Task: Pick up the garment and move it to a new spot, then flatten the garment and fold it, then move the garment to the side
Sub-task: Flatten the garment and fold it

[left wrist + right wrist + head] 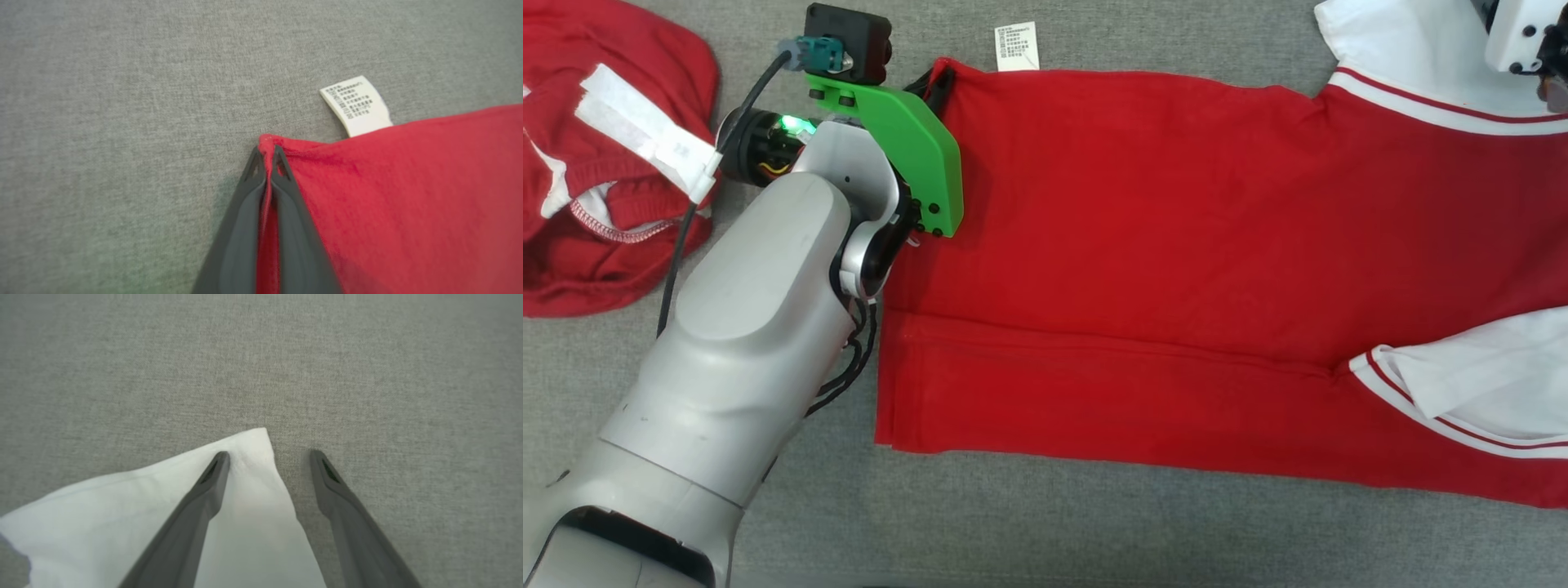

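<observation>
Flat on grey woven cloth (1094, 523) lies a red knit shirt (1176, 245), long axis side to side, hem toward the robot's left
The left gripper (267, 163) is pinched tight on the far hem corner beside a white care label (1017, 46); the right gripper (269, 454) stands wide, one finger over the pointed corner of the white sleeve (122, 506)

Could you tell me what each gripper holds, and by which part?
The left gripper pinches the red fabric shirt by its hem corner; the open right gripper holds nothing.
</observation>
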### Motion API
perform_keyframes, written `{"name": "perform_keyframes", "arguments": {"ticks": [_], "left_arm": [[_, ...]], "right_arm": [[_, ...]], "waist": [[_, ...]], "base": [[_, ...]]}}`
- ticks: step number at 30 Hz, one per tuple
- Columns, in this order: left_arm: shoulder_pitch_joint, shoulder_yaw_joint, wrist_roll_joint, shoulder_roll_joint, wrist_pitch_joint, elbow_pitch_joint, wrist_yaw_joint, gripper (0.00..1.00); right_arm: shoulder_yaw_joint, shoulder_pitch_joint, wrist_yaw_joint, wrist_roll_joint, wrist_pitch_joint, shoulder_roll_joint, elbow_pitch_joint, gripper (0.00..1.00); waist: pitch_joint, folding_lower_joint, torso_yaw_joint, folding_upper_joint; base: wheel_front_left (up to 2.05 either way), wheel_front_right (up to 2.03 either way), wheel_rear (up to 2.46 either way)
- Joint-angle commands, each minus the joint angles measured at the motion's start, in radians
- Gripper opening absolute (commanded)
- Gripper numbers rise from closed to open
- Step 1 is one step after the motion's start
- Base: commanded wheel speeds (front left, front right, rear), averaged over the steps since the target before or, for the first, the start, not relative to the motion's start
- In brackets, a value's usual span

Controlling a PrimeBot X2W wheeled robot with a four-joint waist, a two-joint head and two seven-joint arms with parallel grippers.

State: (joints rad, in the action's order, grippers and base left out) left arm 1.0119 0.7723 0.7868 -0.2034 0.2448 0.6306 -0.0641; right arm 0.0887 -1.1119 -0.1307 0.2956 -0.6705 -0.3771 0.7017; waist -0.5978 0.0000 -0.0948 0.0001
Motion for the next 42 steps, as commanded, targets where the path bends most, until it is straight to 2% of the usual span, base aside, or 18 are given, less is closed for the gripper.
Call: {"name": "perform_keyframes", "arguments": {"ticks": [1, 2, 3, 4, 5, 8, 13, 17, 20, 23, 28, 33, 37, 42], "left_arm": [[-0.066, 0.034, 0.004, 0.008, 0.029, 0.047, 0.007, 0.0], [-0.066, 0.032, 0.005, 0.01, 0.026, 0.048, 0.008, 0.0], [-0.065, 0.031, 0.006, 0.01, 0.023, 0.049, 0.009, 0.0], [-0.065, 0.031, 0.006, 0.01, 0.018, 0.053, 0.009, 0.0], [-0.065, 0.028, 0.007, 0.008, 0.015, 0.055, 0.007, 0.0], [-0.058, 0.012, 0.002, 0.003, -0.02, 0.058, -0.013, 0.0], [-0.041, -0.023, -0.014, -0.005, -0.112, 0.064, -0.046, 0.0], [-0.03, -0.046, -0.011, -0.008, -0.181, 0.07, -0.047, 0.0], [-0.027, -0.05, -0.013, -0.011, -0.206, 0.082, -0.043, 0.0], [-0.031, -0.05, -0.011, -0.01, -0.229, 0.089, -0.032, 0.0], [-0.057, -0.047, 0.01, -0.01, -0.252, 0.082, 0.016, 0.0], [-0.1, -0.039, 0.014, -0.023, -0.292, 0.074, 0.053, 0.0], [-0.143, -0.032, 0.019, -0.029, -0.314, 0.084, 0.071, 0.0], [-0.195, -0.019, 0.027, -0.035, -0.34, 0.103, 0.099, 0.0]], "right_arm": [[0.006, 0.018, 0.0, 0.003, 0.002, 0.006, 0.021, 1.0], [0.013, 0.022, 0.0, 0.01, -0.009, 0.006, 0.029, 1.0], [0.018, 0.026, 0.0, 0.016, -0.022, 0.006, 0.038, 0.91], [0.023, 0.03, 0.0, 0.022, -0.029, 0.003, 0.041, 0.25], [0.024, 0.031, 0.0, 0.026, -0.029, 0.0, 0.038, 0.0], [-0.007, 0.023, 0.001, 0.022, 0.028, -0.024, 0.013, 0.0], [-0.072, 0.021, 0.001, 0.041, 0.144, -0.015, -0.004, 0.0], [-0.104, 0.029, 0.001, 0.078, 0.258, 0.012, -0.022, 0.0], [-0.084, 0.054, 0.001, 0.097, 0.291, 0.014, -0.02, 0.0], [-0.058, 0.076, 0.001, 0.131, 0.303, 0.019, -0.022, 0.0], [-0.009, 0.121, 0.001, 0.213, 0.304, 0.025, -0.042, 0.0], [0.056, 0.19, 0.001, 0.358, 0.288, 0.024, -0.119, 0.0], [0.113, 0.278, 0.001, 0.425, 0.273, -0.027, -0.187, 0.0], [0.135, 0.4, 0.0, 0.499, 0.259, -0.079, -0.262, 0.0]], "waist": [[-0.011, 0.0, -0.014, -0.0001], [-0.011, 0.0, -0.016, -0.0001], [-0.012, 0.0, -0.016, -0.0001], [-0.013, 0.0, -0.016, -0.0001], [-0.013, 0.0, -0.015, -0.0001], [-0.013, 0.0, -0.011, -0.0001], [0.008, 0.0, 0.002, -0.0001], [0.031, 0.0, 0.022, -0.0001], [0.05, 0.0, 0.035, -0.0001], [0.074, 0.0, 0.046, -0.0001], [0.116, 0.0, 0.061, -0.0001], [0.171, 0.0, 0.069, -0.0001], [0.218, 0.0, 0.067, -0.0001], [0.269, 0.0, 0.068, -0.0001]], "base": [[0.0, 0.0, 0.0], [0.0, 0.0, 0.0], [0.0, 0.0, 0.0], [0.0, 0.0, 0.0], [0.0, 0.0, 0.0], [0.0, 0.0, 0.0], [0.0, 0.0, 0.0], [0.0, 0.0, 0.0], [0.0, 0.0, 0.0], [0.0, 0.0, 0.0], [0.0, 0.0, 0.0], [0.0, 0.0, 0.0], [0.0, 0.0, 0.0], [0.0, 0.0, 0.0]]}}
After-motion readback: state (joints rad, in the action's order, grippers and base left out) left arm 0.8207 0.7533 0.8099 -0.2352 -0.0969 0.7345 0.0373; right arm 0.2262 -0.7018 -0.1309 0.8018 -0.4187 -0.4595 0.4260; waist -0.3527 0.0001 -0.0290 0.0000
